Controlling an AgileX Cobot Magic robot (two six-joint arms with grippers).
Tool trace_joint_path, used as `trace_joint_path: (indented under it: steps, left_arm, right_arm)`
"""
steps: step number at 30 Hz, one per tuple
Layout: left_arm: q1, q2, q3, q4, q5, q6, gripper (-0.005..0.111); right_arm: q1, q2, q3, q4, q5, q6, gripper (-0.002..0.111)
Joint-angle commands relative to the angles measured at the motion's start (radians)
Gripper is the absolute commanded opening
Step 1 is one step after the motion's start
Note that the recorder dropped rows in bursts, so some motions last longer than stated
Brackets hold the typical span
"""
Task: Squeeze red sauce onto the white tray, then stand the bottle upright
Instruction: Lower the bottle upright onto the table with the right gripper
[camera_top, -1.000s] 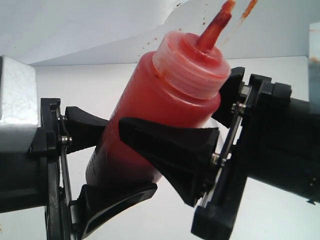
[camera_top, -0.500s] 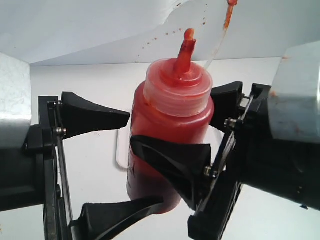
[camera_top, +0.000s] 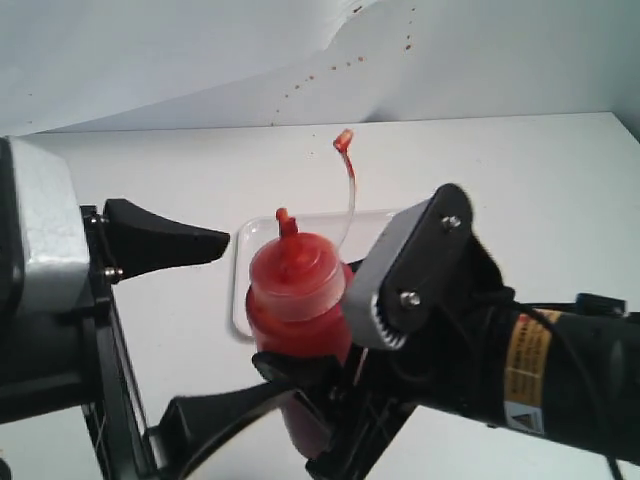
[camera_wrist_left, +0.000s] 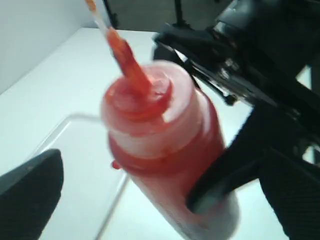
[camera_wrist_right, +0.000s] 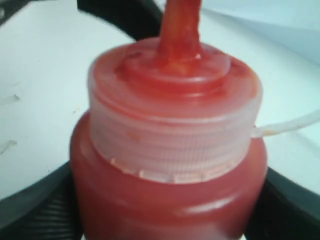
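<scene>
We hold the bottle (camera_top: 298, 300) nearly upright at the white tray (camera_top: 238, 262) edge, the right gripper (camera_top: 318, 395) clenched around its lower body and the left gripper (camera_top: 225, 330) released. Its walls likely feel soft and slick, so we grip low, gently.

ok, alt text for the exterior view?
The right gripper grips a red bottle, nozzle up, in front of a white tray on a white table. The left gripper stands open beside it. The bottle's tether curls upward to a small red cap.
</scene>
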Motion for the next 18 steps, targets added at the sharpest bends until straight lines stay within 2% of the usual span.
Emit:
trace_joint_path:
  steps: [1, 5, 13, 18]
  left_arm:
    - [-0.001, -0.006, 0.04, -0.009, 0.362, -0.095, 0.105]
    - [-0.001, -0.006, 0.094, -0.009, 0.625, -0.094, 0.105]
    - [-0.001, -0.006, 0.153, -0.009, 0.831, -0.09, 0.105]
    - [-0.001, -0.006, 0.164, -0.009, 0.9, -0.09, 0.105]
  right_arm:
    - [-0.004, 0.141, -0.009, 0.039, -0.243, -0.059, 0.0]
    - [-0.004, 0.272, -0.009, 0.17, -0.389, -0.154, 0.0]
    - [-0.004, 0.462, -0.009, 0.172, -0.626, -0.156, 0.0]
    - [-0.004, 0.521, -0.009, 0.172, -0.649, -0.159, 0.0]
